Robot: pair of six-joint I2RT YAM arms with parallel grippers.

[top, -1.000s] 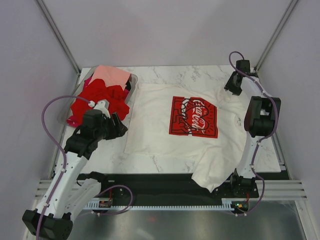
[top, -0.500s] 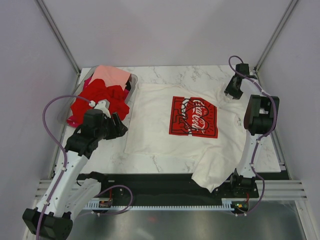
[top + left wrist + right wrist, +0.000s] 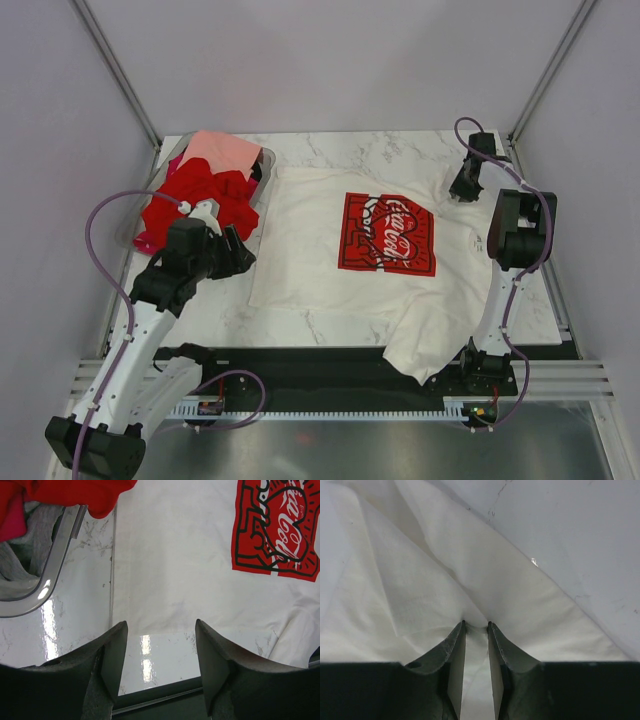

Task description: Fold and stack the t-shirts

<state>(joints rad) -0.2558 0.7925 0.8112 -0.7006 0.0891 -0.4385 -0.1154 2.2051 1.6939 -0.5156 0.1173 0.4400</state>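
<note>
The cream-white t-shirt [image 3: 310, 250] with the red Coca-Cola print [image 3: 388, 233] lies spread on the marble table, its near right part hanging over the front edge. My right gripper [image 3: 462, 190] is at the shirt's far right sleeve, closing on a pinch of its cloth [image 3: 420, 580]; the fold sits between the fingertips [image 3: 476, 625]. My left gripper [image 3: 245, 255] is open and empty above the bare table, just off the shirt's near left corner [image 3: 175, 570]. Red t-shirts [image 3: 200, 200] and a salmon-pink one [image 3: 222, 152] are piled in the bin.
The clear plastic bin [image 3: 265, 185] stands at the far left; its rim [image 3: 55, 550] and a red shirt [image 3: 75, 492] show in the left wrist view. The black front rail [image 3: 300, 360] runs along the near table edge. Grey walls close in both sides.
My right gripper has moved a little nearer and down onto the shirt's far right sleeve. The left arm has not moved.
</note>
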